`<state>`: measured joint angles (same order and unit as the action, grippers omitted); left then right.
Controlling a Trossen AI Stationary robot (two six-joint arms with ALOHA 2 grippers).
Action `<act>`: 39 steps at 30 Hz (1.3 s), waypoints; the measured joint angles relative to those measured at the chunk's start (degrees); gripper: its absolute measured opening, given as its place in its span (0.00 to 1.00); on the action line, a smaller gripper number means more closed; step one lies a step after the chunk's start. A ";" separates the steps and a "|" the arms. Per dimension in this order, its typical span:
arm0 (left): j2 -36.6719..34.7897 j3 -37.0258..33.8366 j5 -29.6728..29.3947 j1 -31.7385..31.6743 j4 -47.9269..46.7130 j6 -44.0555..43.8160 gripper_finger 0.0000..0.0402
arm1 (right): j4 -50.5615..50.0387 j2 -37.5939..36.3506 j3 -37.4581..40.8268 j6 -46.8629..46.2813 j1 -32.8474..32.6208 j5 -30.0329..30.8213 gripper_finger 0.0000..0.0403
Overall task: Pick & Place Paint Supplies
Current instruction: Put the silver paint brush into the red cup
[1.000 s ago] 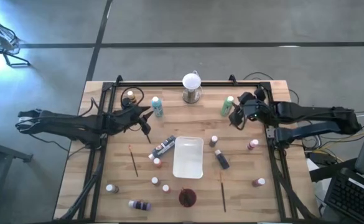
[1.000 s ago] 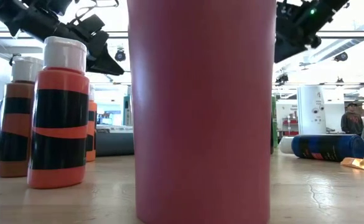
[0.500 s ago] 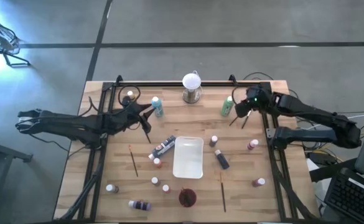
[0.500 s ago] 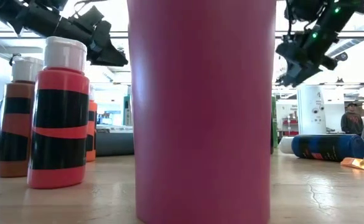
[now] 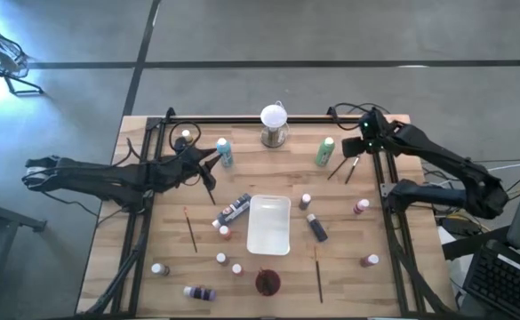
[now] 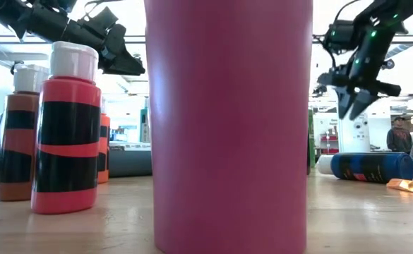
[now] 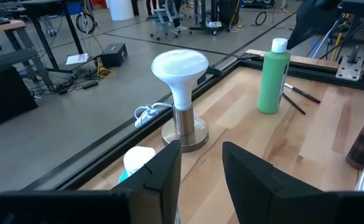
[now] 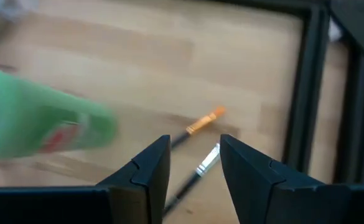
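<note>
The right gripper [image 5: 359, 148] is poised over the far right corner of the table [image 5: 393, 293], above two thin brushes [image 5: 340, 169] that lie side by side on the wood just beside the upright green bottle [image 5: 324, 152]. In the right wrist view its jaws are seen parted and empty, with the brush tips [image 8: 205, 127] showing in the gap between them.

The left gripper [image 5: 208, 174] is held above the table near the teal bottle [image 5: 225, 152]; its jaws are seen slightly apart with nothing between them. The remaining bottles and brushes are scattered around the white tray [image 5: 269, 225] and the dark red cup [image 5: 268, 283].

Several risks can be judged from this:
- Both brushes may be caught at once, because they lie close together
- A thin handle may be rolled away or pinned flat, because it lies low on the wood
- The green bottle may be toppled on descent, since it stands near the right arm's path
</note>
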<state>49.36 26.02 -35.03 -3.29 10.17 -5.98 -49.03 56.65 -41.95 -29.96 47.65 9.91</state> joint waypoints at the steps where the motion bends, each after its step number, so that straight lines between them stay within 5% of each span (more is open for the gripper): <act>1: 0.00 0.00 0.00 0.00 0.00 0.00 0.31 | -0.61 1.00 0.00 -0.45 0.65 -0.02 0.35; 14: 0.00 0.00 2.11 0.00 -0.39 -0.02 0.31 | -1.21 13.88 0.00 -6.03 5.03 -2.99 0.48; 39: 0.00 0.00 2.89 0.00 -1.25 1.16 0.31 | 4.34 26.19 0.02 -5.99 11.83 -3.98 0.35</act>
<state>49.36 26.02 -32.14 -3.29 8.93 -4.82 -44.69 82.84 -41.93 -35.95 59.48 5.93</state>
